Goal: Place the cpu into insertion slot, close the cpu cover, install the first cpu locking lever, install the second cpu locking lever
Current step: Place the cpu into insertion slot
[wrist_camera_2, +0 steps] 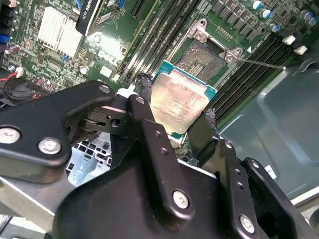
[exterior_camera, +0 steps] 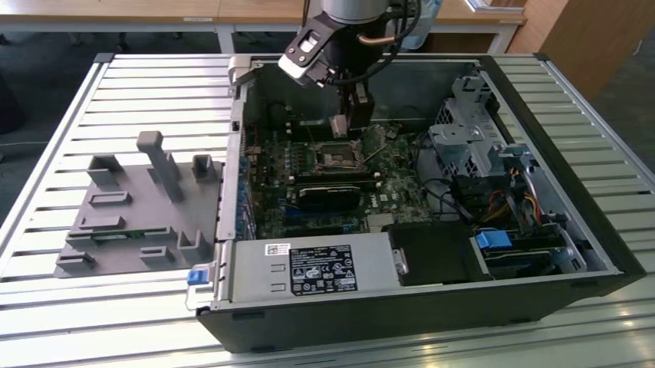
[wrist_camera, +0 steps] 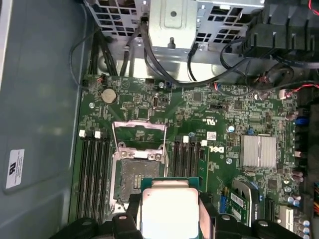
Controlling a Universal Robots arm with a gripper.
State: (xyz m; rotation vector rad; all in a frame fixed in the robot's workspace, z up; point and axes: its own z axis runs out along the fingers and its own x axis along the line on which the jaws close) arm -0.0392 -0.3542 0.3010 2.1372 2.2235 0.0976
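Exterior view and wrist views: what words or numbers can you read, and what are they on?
DELL can be read, on the motherboard.
Label on the power supply: too small.
Sticker on the case wall: blurred.
Marks on the cpu in the gripper: too faint.

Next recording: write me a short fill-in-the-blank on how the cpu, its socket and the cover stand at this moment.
1. The hand is ____ on the cpu.
2. The insertion slot on the motherboard is ____.
3. The cpu cover is flipped ____.
4. The grey fixture lies on the exterior view's ____ of the computer case.

Missing words: shut; empty; open; left.
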